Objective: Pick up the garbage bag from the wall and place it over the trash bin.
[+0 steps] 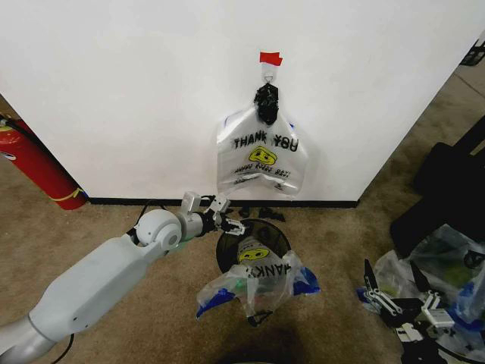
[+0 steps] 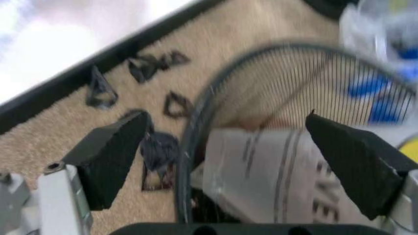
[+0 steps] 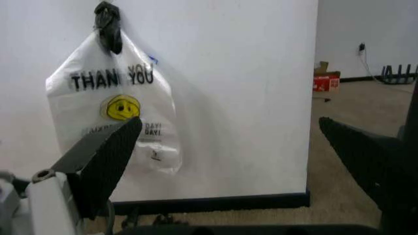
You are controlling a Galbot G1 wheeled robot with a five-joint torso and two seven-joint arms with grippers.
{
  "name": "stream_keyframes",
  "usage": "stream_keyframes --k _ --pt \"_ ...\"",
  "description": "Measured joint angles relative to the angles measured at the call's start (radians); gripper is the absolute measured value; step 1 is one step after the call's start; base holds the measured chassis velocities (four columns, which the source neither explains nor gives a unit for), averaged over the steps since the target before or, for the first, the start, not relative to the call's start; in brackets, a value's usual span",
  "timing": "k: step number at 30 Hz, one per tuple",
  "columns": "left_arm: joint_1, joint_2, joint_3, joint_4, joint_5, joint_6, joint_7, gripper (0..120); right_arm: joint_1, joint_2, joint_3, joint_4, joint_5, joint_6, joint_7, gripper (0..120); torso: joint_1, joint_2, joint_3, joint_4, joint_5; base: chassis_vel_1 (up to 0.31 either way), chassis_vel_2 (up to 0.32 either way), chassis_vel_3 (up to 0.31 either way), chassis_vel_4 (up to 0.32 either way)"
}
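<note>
The garbage bag (image 1: 258, 274) lies draped over the trash bin (image 1: 224, 247). It is crumpled, with its yellow smiley up and blue patches at both sides. My left gripper (image 1: 232, 224) hovers at the bin's rim on the wall side, open. In the left wrist view its fingers (image 2: 111, 156) straddle the bin's wire rim (image 2: 188, 147), with the bag (image 2: 261, 171) lying between them, untouched. My right gripper (image 1: 395, 285) is raised at the right, open and holding nothing.
A second "THANK YOU" smiley bag (image 1: 261, 155) (image 3: 117, 103) hangs from a hook under red tape (image 1: 270, 58). Black clips (image 1: 261, 214) (image 2: 150, 63) lie at the baseboard. A red fire extinguisher (image 1: 38, 171) stands left. Bulky clear bags (image 1: 447, 265) lie right.
</note>
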Motion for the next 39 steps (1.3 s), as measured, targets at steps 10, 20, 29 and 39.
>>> stream_keyframes --k 10,20,29,39 --pt "-0.068 -0.039 0.082 0.092 0.034 0.003 0.005 58 0.003 0.012 0.002 0.01 0.005 -0.004 -0.002 100 0.0 0.0 0.0 -0.0003 0.0002 0.0 0.0 0.0 0.0" --pt "-0.103 -0.055 0.117 0.108 0.026 0.003 -0.024 23 0.017 0.016 -0.006 -0.004 0.003 -0.002 -0.006 100 0.0 0.0 0.0 -0.0002 0.0002 0.0 0.0 0.0 0.0" --pt "-0.08 -0.047 0.122 0.088 -0.018 -0.031 -0.133 3 0.041 0.01 -0.016 -0.016 -0.001 -0.029 -0.008 100 0.0 0.0 0.0 -0.0002 0.0001 0.0 0.0 0.0 0.0" --pt "0.111 0.04 -0.108 -0.136 -0.201 0.036 -0.314 3 0.057 -0.009 -0.028 -0.008 0.002 -0.059 -0.003 100 0.0 0.0 0.0 0.0001 0.0003 0.0 0.0 0.0 0.0"
